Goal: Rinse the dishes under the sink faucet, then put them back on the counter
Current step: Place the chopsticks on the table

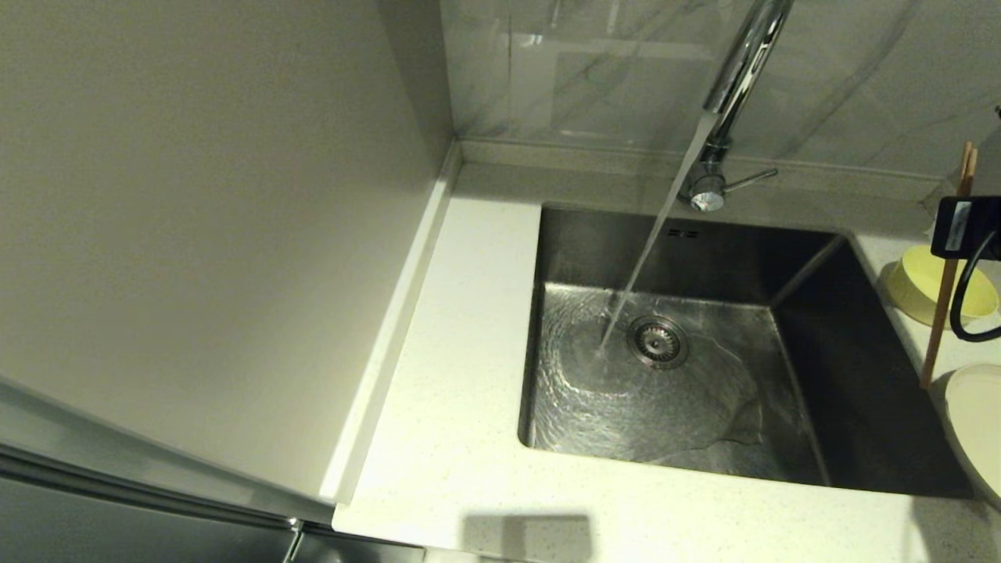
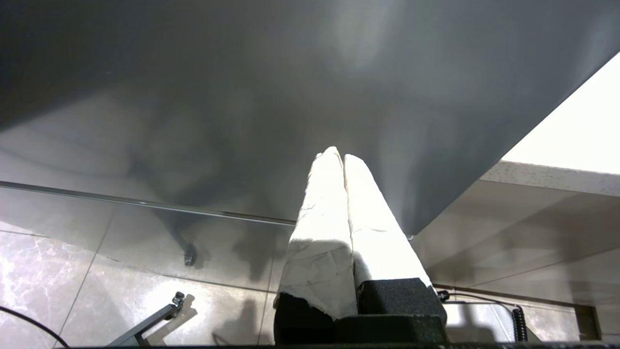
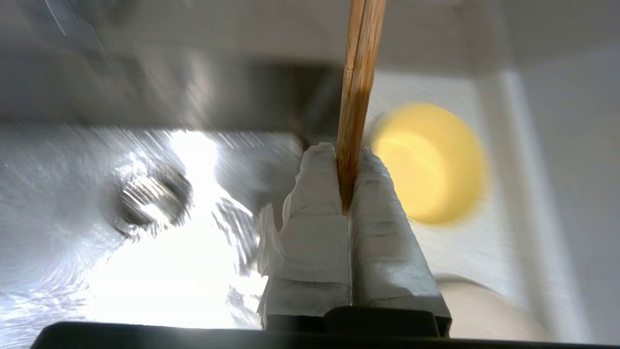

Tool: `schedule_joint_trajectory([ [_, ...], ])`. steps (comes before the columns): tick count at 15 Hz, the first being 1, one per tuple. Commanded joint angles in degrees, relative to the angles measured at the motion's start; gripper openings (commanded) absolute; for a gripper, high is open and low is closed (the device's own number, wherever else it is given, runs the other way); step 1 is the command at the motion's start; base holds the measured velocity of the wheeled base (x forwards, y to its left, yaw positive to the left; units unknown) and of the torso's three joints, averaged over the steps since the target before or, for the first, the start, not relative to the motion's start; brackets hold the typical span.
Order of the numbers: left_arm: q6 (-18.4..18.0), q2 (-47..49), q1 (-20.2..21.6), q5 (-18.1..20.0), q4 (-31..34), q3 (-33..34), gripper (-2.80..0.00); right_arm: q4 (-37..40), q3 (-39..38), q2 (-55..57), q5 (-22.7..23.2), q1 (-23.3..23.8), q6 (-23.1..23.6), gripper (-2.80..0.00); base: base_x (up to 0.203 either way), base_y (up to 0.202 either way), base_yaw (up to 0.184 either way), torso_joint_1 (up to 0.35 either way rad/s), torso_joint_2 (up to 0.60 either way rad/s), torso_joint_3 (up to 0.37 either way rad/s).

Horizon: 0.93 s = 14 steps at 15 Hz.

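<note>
The right wrist view alone shows the grip: the right gripper [image 3: 348, 160] has its jaws pinching the chopsticks [image 3: 358, 87], which stick straight out past the wrapped tips. In the head view only a black part of that arm shows at the right edge, with the chopsticks [image 1: 945, 289] hanging steeply over the counter [image 1: 461, 438] beside the sink [image 1: 852, 352]. The bowl [image 1: 923, 285] sits on the counter just behind them; the plate [image 1: 977, 422] is cut off by the frame. Water runs from the faucet [image 1: 743, 70] to the sink floor beside the drain. The wrist picture is smeared, so the right arm is probably moving. The left gripper [image 2: 341, 157], jaws pressed together, hangs low beside a grey cabinet front.
</note>
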State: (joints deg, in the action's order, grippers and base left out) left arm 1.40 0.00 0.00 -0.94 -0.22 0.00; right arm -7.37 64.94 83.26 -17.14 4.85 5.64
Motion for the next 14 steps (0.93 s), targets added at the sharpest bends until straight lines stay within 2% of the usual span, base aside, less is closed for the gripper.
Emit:
schedule_joint_trajectory([
  [1, 0.01, -0.09, 0.00, -0.03, -0.04, 0.00, -2.80, 0.62, 0.54, -1.53, -1.35, 0.88, 9.48, -2.80, 0.000, 0.000, 0.000, 0.000, 0.00, 0.000],
  [2, 0.01, -0.09, 0.00, -0.03, -0.04, 0.00, -2.80, 0.67, 1.60, -0.79, -2.92, 1.47, 13.75, -2.80, 0.000, 0.000, 0.000, 0.000, 0.00, 0.000],
  [4, 0.01, -0.09, 0.00, -0.03, -0.04, 0.00, -2.80, 0.94, 2.98, 0.99, -4.32, 1.91, 18.63, -2.80, 0.000, 0.000, 0.000, 0.000, 0.00, 0.000],
  [7, 0.01, -0.09, 0.00, -0.03, -0.04, 0.00, -2.80, 3.42, 2.76, 1.72, -7.54, 1.92, 21.74, -2.80, 0.000, 0.000, 0.000, 0.000, 0.00, 0.000],
  [14, 0.01, -0.09, 0.00, -0.03, -0.04, 0.00, -2.80, 2.97, 2.52, 4.68, -8.17, 1.96, 26.06, -2.80, 0.000, 0.000, 0.000, 0.000, 0.00, 0.000],
])
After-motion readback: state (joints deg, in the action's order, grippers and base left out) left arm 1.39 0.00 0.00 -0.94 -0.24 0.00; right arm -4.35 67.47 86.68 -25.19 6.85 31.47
